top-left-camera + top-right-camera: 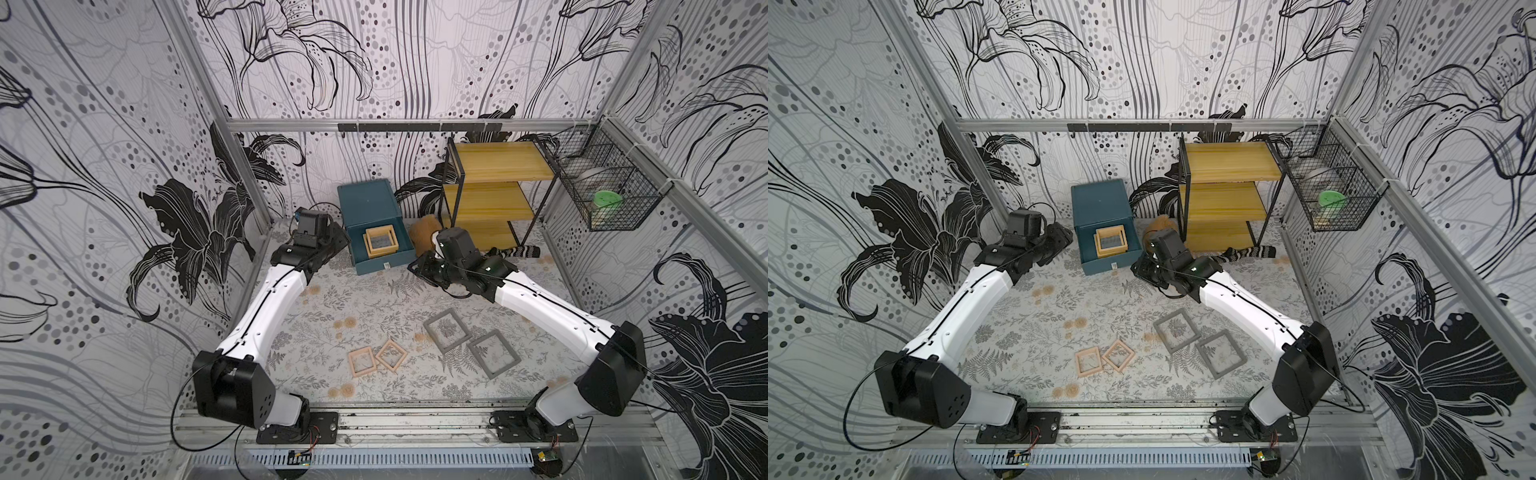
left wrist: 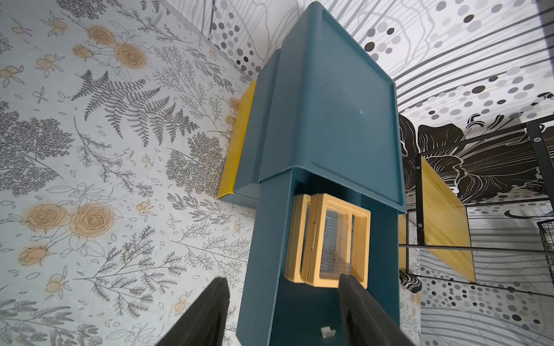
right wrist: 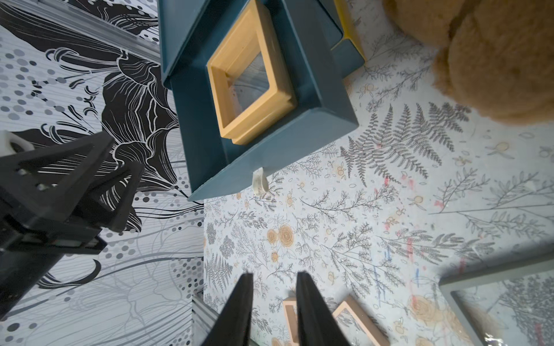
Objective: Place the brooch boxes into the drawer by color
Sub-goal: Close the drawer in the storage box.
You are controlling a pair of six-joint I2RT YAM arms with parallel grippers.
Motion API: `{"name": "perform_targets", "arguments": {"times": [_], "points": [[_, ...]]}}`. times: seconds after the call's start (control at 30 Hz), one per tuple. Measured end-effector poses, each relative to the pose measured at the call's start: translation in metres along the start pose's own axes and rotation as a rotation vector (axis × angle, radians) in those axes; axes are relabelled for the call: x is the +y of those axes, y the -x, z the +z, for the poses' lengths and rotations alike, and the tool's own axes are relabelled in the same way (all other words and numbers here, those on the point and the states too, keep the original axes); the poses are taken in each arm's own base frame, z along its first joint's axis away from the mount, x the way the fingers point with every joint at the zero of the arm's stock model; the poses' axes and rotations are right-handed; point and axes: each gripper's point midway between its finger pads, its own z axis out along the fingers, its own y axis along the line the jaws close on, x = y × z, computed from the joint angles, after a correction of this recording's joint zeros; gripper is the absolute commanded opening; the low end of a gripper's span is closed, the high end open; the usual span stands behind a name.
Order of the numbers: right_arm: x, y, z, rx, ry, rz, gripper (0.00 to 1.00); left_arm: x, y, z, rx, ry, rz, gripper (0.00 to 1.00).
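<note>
Both yellow-tan brooch boxes (image 1: 382,240) stacked in open top drawer (image 1: 384,266), table's (image 1: 332,303) 12 o'clock. Your left gripper (image 2: 283,277): fingers apart, empty, in the air beside drawer's 9 o'clock wall. Your right gripper (image 3: 275,273): fingers slightly apart, empty, near knob (image 3: 259,185). Keep left clear, push front squarely shut.

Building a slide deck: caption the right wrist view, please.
Two yellow brooch boxes sit stacked in the open teal drawer; the right gripper hovers empty nearby.
</note>
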Motion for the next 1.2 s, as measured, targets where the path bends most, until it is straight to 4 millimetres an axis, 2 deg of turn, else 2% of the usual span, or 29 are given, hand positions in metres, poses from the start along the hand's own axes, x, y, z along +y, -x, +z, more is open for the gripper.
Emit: {"name": "perform_targets", "arguments": {"times": [0.27,0.57,0.7,0.87,1.03,1.2], "points": [[-0.02,-0.018,0.011,0.057,0.024,0.087,0.3,-0.004,0.02,0.042,0.012,0.009,0.011,0.6],[-0.011,-0.016,0.011,0.064,0.073,0.085,0.32,0.002,0.026,0.089,0.045,0.011,0.034,0.57],[-0.01,-0.016,0.015,0.075,0.085,0.086,0.32,0.001,0.031,0.095,0.039,0.006,0.04,0.53],[-0.017,-0.016,0.031,0.091,0.077,0.096,0.31,-0.002,0.033,0.095,0.038,-0.009,0.054,0.44],[-0.026,-0.017,0.05,0.107,0.057,0.104,0.3,-0.004,0.032,0.097,0.036,-0.023,0.059,0.41],[-0.021,-0.012,0.062,0.101,0.071,0.107,0.27,-0.005,0.032,0.099,0.03,-0.038,0.059,0.4]]}}
